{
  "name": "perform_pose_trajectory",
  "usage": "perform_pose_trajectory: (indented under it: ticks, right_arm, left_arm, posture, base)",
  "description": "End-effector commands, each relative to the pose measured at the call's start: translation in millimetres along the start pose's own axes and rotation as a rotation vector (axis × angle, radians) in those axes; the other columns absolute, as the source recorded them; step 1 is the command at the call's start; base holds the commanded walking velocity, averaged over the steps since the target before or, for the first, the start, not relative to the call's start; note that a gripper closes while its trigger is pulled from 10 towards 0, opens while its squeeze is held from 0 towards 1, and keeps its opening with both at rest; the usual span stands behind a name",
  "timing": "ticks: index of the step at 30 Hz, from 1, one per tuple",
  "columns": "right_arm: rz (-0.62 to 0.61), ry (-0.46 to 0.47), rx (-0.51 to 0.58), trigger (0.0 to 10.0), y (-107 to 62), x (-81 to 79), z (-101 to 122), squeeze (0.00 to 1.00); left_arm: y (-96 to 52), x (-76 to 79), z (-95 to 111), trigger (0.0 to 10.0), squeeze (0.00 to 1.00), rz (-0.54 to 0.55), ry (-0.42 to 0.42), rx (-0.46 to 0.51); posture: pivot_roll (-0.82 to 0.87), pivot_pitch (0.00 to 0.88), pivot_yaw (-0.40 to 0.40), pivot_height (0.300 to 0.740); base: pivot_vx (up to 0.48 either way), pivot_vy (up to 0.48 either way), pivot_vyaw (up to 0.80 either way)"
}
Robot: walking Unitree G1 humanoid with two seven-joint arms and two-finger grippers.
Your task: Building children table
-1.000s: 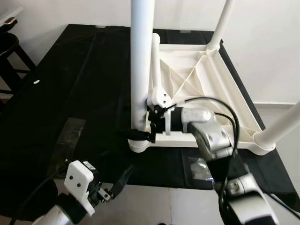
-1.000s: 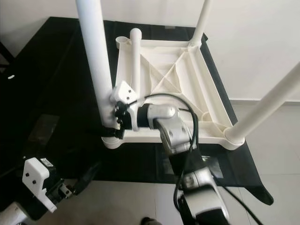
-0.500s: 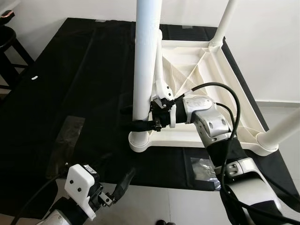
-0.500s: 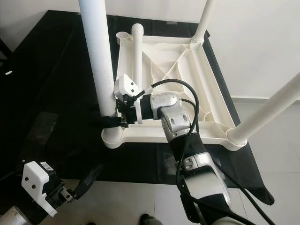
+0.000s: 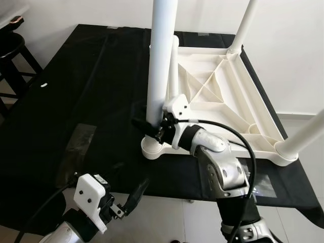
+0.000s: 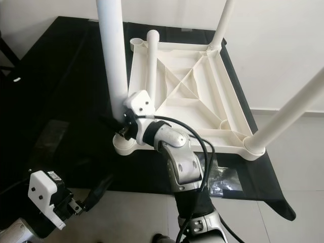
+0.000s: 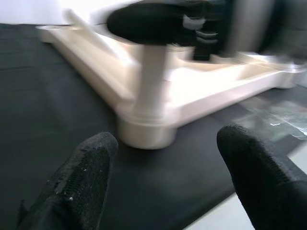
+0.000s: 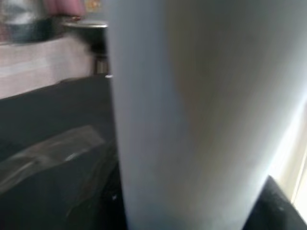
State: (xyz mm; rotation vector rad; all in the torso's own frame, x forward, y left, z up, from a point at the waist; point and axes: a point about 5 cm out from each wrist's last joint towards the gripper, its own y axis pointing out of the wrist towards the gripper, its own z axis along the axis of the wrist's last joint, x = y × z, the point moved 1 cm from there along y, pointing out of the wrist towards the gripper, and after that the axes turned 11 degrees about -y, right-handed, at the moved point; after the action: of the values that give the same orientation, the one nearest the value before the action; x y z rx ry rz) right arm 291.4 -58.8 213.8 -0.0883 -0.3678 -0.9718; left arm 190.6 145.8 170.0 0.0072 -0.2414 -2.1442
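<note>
the near-left leg (image 5: 161, 66) runs off the top edge, as does the far-right leg (image 5: 243, 28); the near-right leg (image 5: 304, 135) runs off the right edge. the right gripper (image 5: 147, 126) is partly hidden behind the near-left leg, its finger spacing unclear. the left wrist view is blurred.

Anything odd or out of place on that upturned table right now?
One thing: a fourth leg lies loose across the upturned tabletop, beside an empty corner socket, while three legs stand up. The right gripper is at the near-left leg. Nothing looks broken or spilled.
</note>
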Motion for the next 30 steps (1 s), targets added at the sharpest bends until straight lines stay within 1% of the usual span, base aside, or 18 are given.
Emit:
perform_pose_trajectory:
  ticks: [1,6,7,9,10,11,12,13,14,16,17,19,20,21,22,23,25,30]
  right_arm:
    - [-0.083,0.026,-0.208,0.0,-9.6,-9.1,-33,0.0]
    - [-0.054,0.023,-0.166,0.0,0.3,-14.3,-25,0.0]
    - [-0.044,0.024,-0.154,2.5,2.3,-14.9,-22,0.0]
    - [-0.036,0.023,-0.147,2.5,3.7,-15.2,-21,0.0]
    - [-0.01,0.039,-0.127,10.0,5.5,-16.2,-16,0.0]
    - [-0.01,0.039,-0.127,10.0,5.5,-16.2,-16,0.0]
    - [0.026,0.052,-0.106,10.0,7.8,-16.8,-12,0.32]
    - [0.105,0.067,-0.06,10.0,10.2,-17.0,-3,1.0]
    - [0.105,0.067,-0.06,10.0,10.2,-17.0,-3,1.0]
    - [0.265,0.04,0.026,10.0,15.0,-11.2,10,1.0]
    - [0.265,0.04,0.026,10.0,15.0,-11.2,10,1.0]
    - [0.405,-0.015,0.088,10.0,16.9,-8.9,18,1.0]
    - [0.405,-0.015,0.088,10.0,16.9,-8.9,18,1.0]
    - [0.5,-0.068,0.121,10.0,18.0,-8.2,21,0.92]
    - [0.565,-0.113,0.139,10.0,19.7,-6.6,21,0.0]
    - [0.565,-0.113,0.139,10.0,19.7,-6.6,21,0.0]
    - [0.727,-0.16,0.164,10.0,24.1,-4.0,19,0.0]
    - [0.853,-0.176,0.175,10.0,33.7,2.1,20,0.0]
  left_arm:
    - [-1.2,-3.6,-4,10.0,0.0,0.005,0.003,-0.018]
    - [0.5,-8.2,-6,10.0,0.0,-0.001,0.012,-0.024]
    - [0.5,-8.9,-6,10.0,0.0,0.004,0.013,-0.022]
    - [0.4,-9.5,-6,10.0,0.0,0.008,0.014,-0.021]
    - [0.4,-10.0,-6,10.0,0.0,0.014,0.014,-0.018]
    - [0.4,-10.0,-6,10.0,0.0,0.014,0.014,-0.018]
    - [0.5,-10.2,-6,10.0,0.0,0.018,0.015,-0.017]
    - [0.6,-10.1,-6,10.0,0.0,0.018,0.014,-0.017]
    - [0.6,-10.1,-6,10.0,0.0,0.018,0.014,-0.017]
    - [1.1,-9.4,-6,10.0,0.0,0.013,0.012,-0.018]
    - [1.1,-9.4,-6,10.0,0.0,0.013,0.012,-0.018]
    - [1.5,-8.7,-5,10.0,0.0,0.009,0.011,-0.018]
    - [1.5,-8.7,-5,10.0,0.0,0.009,0.011,-0.018]
    - [1.6,-7.9,-5,10.0,0.0,0.009,0.011,-0.017]
    - [1.6,-7.5,-5,10.0,0.0,0.008,0.011,-0.017]
    - [1.6,-7.5,-5,10.0,0.0,0.008,0.011,-0.017]
    - [0.6,-6.4,-4,10.0,0.0,0.01,0.01,-0.016]
    - [-2.3,-4.5,-3,10.0,0.0,0.015,0.008,-0.018]
  posture:
    - [-0.09,0.231,-0.048,0.74]
    - [-0.09,0.218,-0.048,0.74]
    - [-0.09,0.217,-0.046,0.74]
    - [-0.08,0.216,-0.044,0.74]
    - [-0.08,0.217,-0.041,0.74]
    - [-0.08,0.217,-0.041,0.74]
    - [-0.08,0.217,-0.04,0.74]
    - [-0.08,0.217,-0.039,0.74]
    - [-0.08,0.217,-0.039,0.74]
    - [-0.08,0.221,-0.041,0.74]
    - [-0.08,0.221,-0.041,0.74]
    - [-0.08,0.226,-0.04,0.74]
    - [-0.08,0.226,-0.04,0.74]
    - [-0.07,0.227,-0.04,0.74]
    - [-0.07,0.227,-0.04,0.74]
    - [-0.07,0.227,-0.04,0.74]
    - [-0.05,0.238,-0.043,0.74]
    - [-0.04,0.249,-0.045,0.74]
  base:
    - [0.0,0.0,0.0]
    - [0.0,0.0,0.0]
    - [0.0,0.0,0.0]
    - [0.0,0.0,0.0]
    - [0.0,0.0,0.0]
    - [0.0,0.0,0.0]
    - [0.0,0.0,0.0]
    - [0.0,0.0,0.0]
    - [0.0,0.0,0.0]
    - [0.0,0.0,0.0]
    - [0.0,0.0,0.0]
    - [0.0,0.0,0.0]
    - [0.0,0.0,0.0]
    - [0.0,0.0,0.0]
    - [0.0,0.0,0.0]
    - [0.0,0.0,0.0]
    - [0.0,0.0,0.0]
    - [0.0,0.0,0.0]
